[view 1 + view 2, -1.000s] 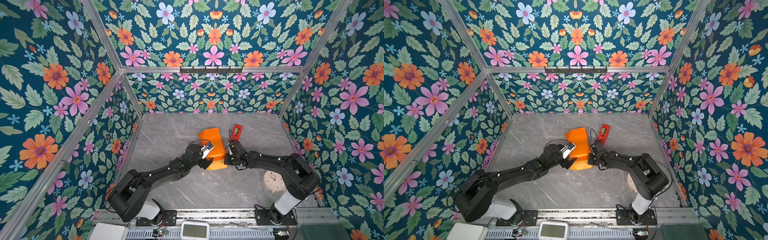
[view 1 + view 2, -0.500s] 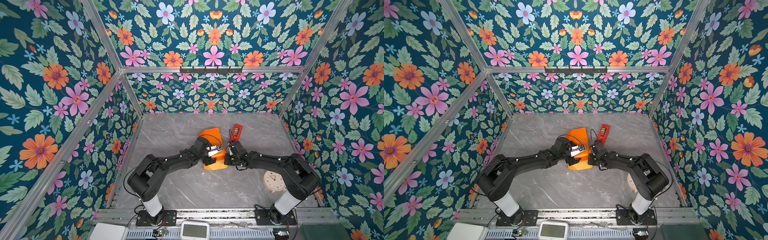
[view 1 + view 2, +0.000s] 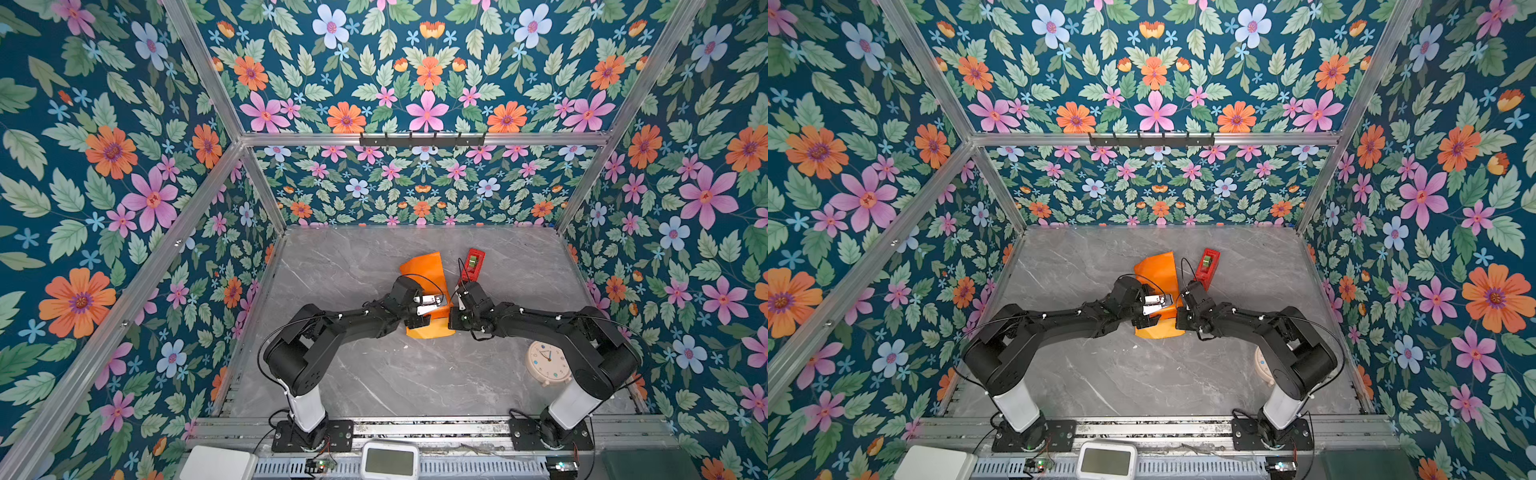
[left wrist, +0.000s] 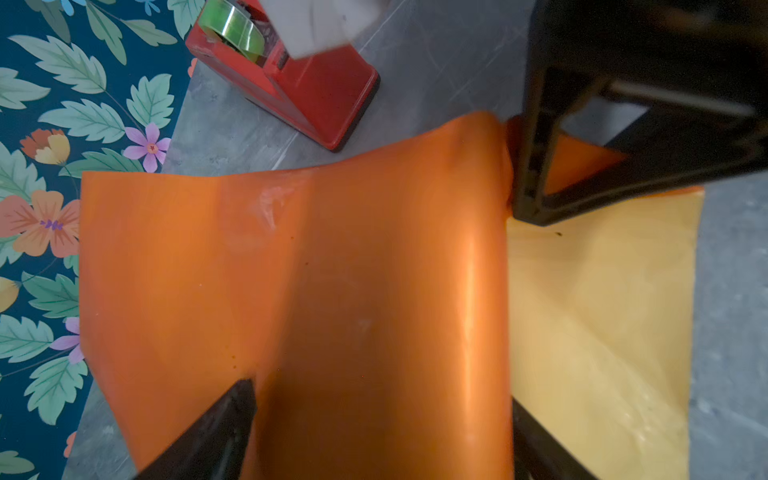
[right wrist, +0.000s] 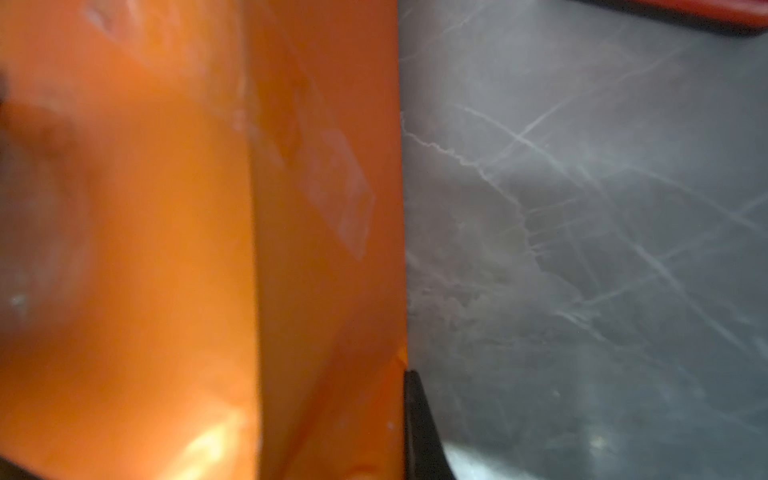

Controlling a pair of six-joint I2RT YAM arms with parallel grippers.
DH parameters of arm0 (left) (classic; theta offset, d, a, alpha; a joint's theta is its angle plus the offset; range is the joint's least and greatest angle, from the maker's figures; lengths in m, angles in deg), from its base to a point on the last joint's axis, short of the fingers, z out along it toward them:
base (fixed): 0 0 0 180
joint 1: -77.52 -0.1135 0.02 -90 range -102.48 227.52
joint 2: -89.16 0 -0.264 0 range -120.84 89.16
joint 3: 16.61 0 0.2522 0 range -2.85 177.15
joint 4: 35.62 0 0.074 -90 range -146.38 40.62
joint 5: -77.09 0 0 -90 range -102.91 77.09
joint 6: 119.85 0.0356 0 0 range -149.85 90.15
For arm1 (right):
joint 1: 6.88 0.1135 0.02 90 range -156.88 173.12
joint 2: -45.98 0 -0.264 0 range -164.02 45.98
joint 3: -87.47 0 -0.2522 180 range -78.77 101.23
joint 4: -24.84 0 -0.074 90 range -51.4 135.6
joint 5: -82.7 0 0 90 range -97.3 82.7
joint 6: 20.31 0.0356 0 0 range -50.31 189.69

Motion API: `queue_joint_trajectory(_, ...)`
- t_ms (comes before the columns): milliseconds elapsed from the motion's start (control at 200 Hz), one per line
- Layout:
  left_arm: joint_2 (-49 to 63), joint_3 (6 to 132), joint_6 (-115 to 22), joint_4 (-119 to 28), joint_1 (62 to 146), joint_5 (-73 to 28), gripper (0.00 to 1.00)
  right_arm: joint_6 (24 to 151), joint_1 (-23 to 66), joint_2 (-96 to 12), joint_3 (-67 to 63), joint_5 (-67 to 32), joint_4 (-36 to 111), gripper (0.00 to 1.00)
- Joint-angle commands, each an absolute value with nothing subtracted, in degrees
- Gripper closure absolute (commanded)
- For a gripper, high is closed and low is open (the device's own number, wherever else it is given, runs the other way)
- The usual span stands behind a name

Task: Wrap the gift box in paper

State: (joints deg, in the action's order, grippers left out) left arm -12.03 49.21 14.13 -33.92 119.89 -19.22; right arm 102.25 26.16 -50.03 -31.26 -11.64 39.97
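Your right gripper (image 3: 455, 303) looks pinched shut on the paper (image 3: 424, 270), mid-table (image 3: 374, 374). The left gripper (image 3: 432, 304) sits jaws wide, straddling the raised fold. Can't see the box, it's probably underneath. Clamp sloppily and you'll crumple that slick sheet or drag it off.

Dark-teal wallpaper with pink, orange and pale-blue flowers (image 3: 124, 174) covers the left, right and far walls, edged by silver aluminium frame rails (image 3: 540, 138). A black hook bar (image 3: 422, 141) sits on the far rail. The grey, white-veined marble-look tabletop (image 3: 395, 382) is evenly lit.
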Motion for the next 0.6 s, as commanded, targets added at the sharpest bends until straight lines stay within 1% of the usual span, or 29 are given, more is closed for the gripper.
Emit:
queue_joint_trajectory(0,-12.62,48.27,15.49,-38.51,119.76,-16.97,0.15,101.69,26.13,-49.56,-31.09,-12.63,41.46,0.94)
queue_joint_trajectory(60,-12.79,48.09,15.67,-38.63,119.72,-16.51,0.16,101.42,26.08,-46.92,-31.51,-13.55,42.06,0.86)
queue_joint_trajectory(155,-12.95,47.74,16.19,-38.87,119.79,-16.36,0.17,101.24,25.54,-43.46,-33.64,-15.58,42.47,0.77)
queue_joint_trajectory(280,-13.32,47.39,16.55,-39.39,119.78,-15.98,0.18,101.20,23.39,-38.03,-37.01,-18.31,42.95,0.71)
queue_joint_trajectory(350,-13.36,47.25,16.81,-39.36,119.77,-15.90,0.18,100.81,21.74,-36.91,-37.63,-17.98,43.57,0.70)
queue_joint_trajectory(465,-13.45,47.39,16.90,-39.23,119.78,-15.97,0.19,100.47,20.23,-38.67,-36.53,-16.78,43.25,0.70)
queue_joint_trajectory(595,-13.45,47.25,17.08,-39.19,119.79,-16.12,0.19,100.41,20.19,-42.70,-33.65,-15.37,41.22,0.73)
